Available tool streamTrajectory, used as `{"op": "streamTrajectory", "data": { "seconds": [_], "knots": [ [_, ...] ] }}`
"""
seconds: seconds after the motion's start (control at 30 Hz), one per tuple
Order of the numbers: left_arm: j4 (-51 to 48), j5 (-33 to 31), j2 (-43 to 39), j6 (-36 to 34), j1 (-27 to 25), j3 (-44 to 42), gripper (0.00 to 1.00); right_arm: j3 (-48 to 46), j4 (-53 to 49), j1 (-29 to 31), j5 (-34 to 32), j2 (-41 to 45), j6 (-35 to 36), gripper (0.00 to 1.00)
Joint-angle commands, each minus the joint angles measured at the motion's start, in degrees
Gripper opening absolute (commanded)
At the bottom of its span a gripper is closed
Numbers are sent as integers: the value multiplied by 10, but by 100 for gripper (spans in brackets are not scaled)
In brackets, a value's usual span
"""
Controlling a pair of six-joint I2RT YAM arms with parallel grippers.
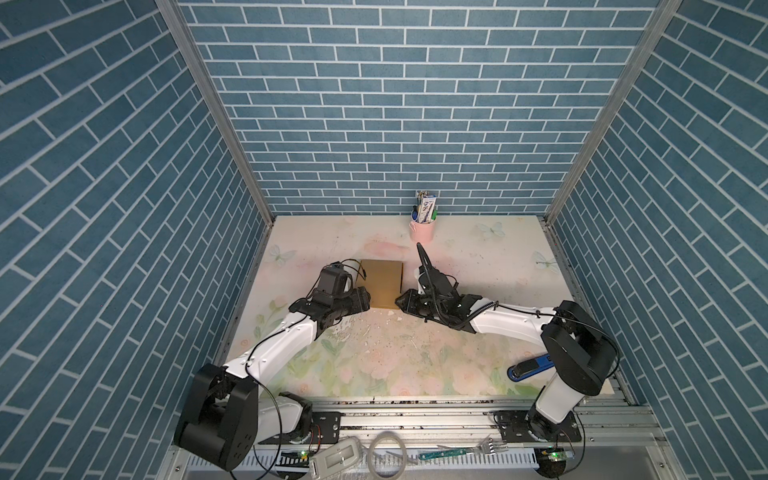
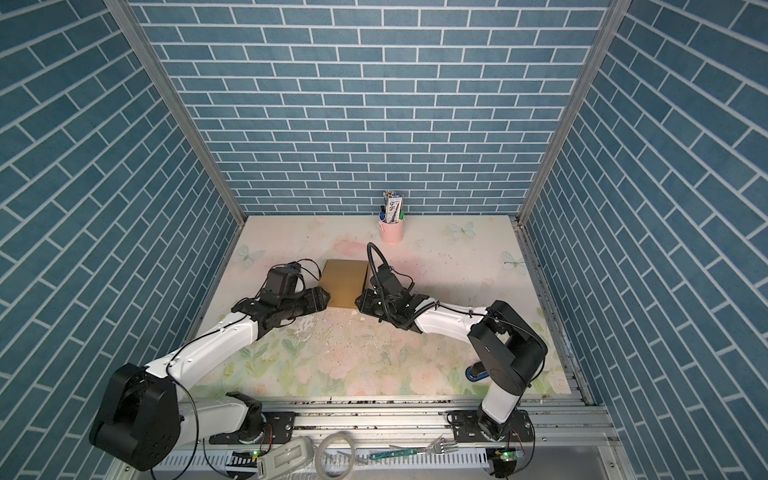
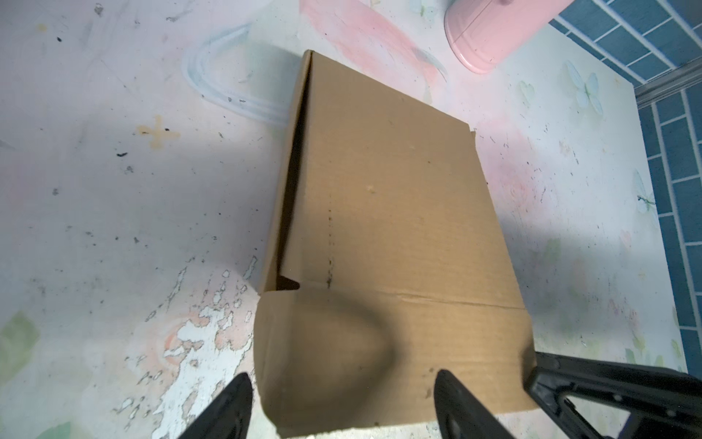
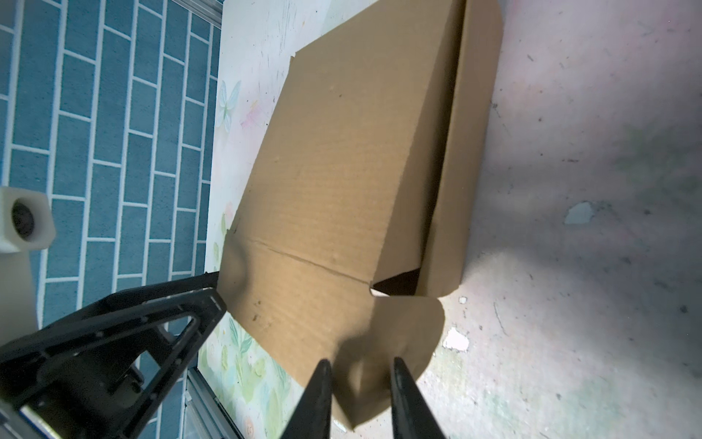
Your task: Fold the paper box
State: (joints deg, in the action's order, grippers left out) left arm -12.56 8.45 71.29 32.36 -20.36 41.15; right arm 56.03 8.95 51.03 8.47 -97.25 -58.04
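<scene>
The paper box [image 1: 384,282] [image 2: 345,282] is plain brown cardboard and lies flat-lidded at mid table, between both arms. My left gripper [image 1: 368,302] [image 3: 343,404] is at its near left corner, jaws wide open. One of its fingers [image 3: 233,406] is beside the rounded front flap [image 3: 323,353] and the other is over it. My right gripper [image 1: 398,300] [image 4: 362,399] is at the near right corner, open by a narrow gap. The flap's rounded corner [image 4: 402,327] shows between its fingertips. In both wrist views the side wall gapes slightly from the lid.
A pink cup [image 1: 422,229] of pens stands by the back wall. A blue and black tool [image 1: 532,368] lies under the right arm. A fork [image 1: 490,448], a tape ring [image 1: 386,457] and a white case [image 1: 336,457] sit on the front rail. Brick walls close three sides.
</scene>
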Motion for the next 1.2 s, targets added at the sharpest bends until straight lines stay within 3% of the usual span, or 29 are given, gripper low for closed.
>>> {"op": "streamTrajectory", "data": {
  "seconds": [0.0, 0.5, 0.97, 1.17],
  "knots": [
    [-11, -1, 2, -9, 6, -10, 77, -6, -6, 2, -9, -11, 5, 30],
    [49, 11, 70, -1, 26, -28, 76, -10, 12, -24, 8, -41, 7, 30],
    [29, -18, 9, 2, 29, -2, 77, -12, 12, -46, 1, -19, 29, 30],
    [40, -18, 35, 5, 47, 14, 77, -26, 31, -54, 3, 10, 34, 31]
  ]
}}
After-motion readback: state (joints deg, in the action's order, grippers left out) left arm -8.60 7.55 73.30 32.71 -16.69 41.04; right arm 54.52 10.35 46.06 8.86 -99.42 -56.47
